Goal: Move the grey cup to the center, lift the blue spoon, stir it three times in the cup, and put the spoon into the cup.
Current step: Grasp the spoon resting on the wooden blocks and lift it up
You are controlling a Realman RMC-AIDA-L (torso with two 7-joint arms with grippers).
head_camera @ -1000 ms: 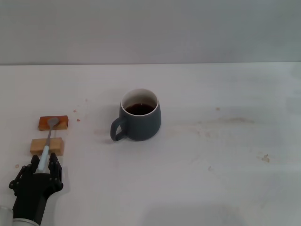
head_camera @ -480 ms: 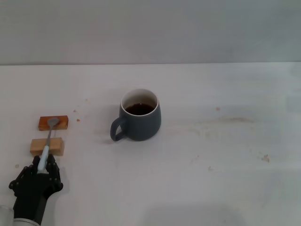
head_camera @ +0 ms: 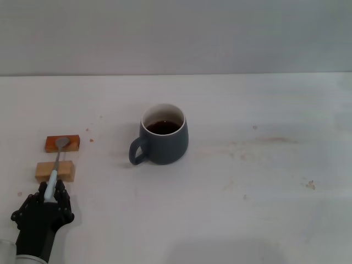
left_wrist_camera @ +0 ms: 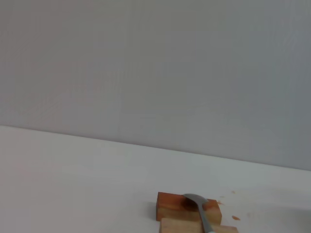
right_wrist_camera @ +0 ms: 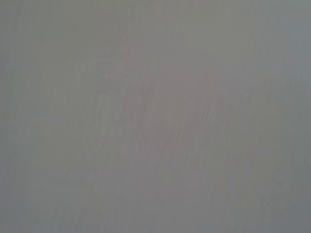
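The blue spoon (head_camera: 57, 159) lies propped across two wooden blocks (head_camera: 55, 170) at near left so the left gripper (head_camera: 49, 192), jaws narrowed around its handle tip, can lift it toward the grey cup (head_camera: 163, 135) at centre.

The white tabletop (head_camera: 264, 181) carries the cup (head_camera: 163, 141) near its middle and two wooden blocks (head_camera: 55, 170) by its left edge.
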